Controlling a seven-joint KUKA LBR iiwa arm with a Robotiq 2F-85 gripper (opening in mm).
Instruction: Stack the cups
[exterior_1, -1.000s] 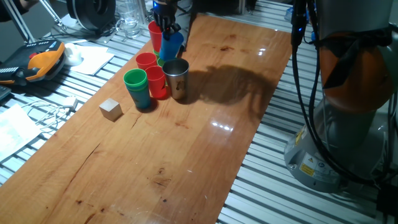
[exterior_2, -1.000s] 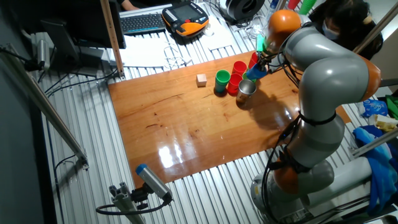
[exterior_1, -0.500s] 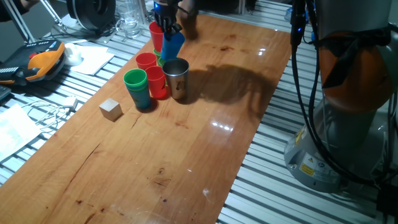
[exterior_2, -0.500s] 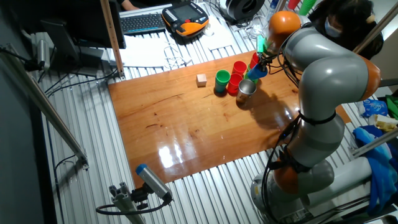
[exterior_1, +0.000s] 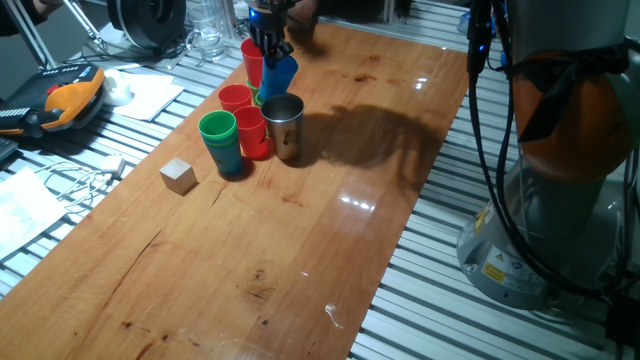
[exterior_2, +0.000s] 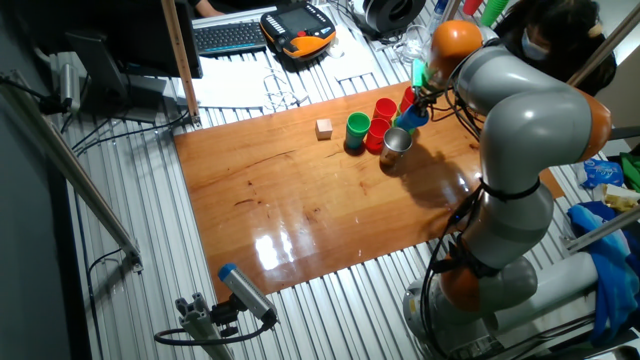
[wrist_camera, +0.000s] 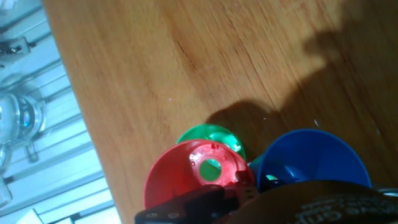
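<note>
Your pincer (exterior_1: 267, 35), clamped on the blue cup's (exterior_1: 277, 74) rim, has carried it slightly down over the last second toward the green cup (exterior_1: 259, 98) behind the steel cup (exterior_1: 286, 124), so you're nearly nested beside the red cup (exterior_1: 250, 57).

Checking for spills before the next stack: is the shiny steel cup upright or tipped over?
Upright. The shiny steel cup stands on its base on the wooden table, open rim facing up, beside the red plastic cup.
</note>
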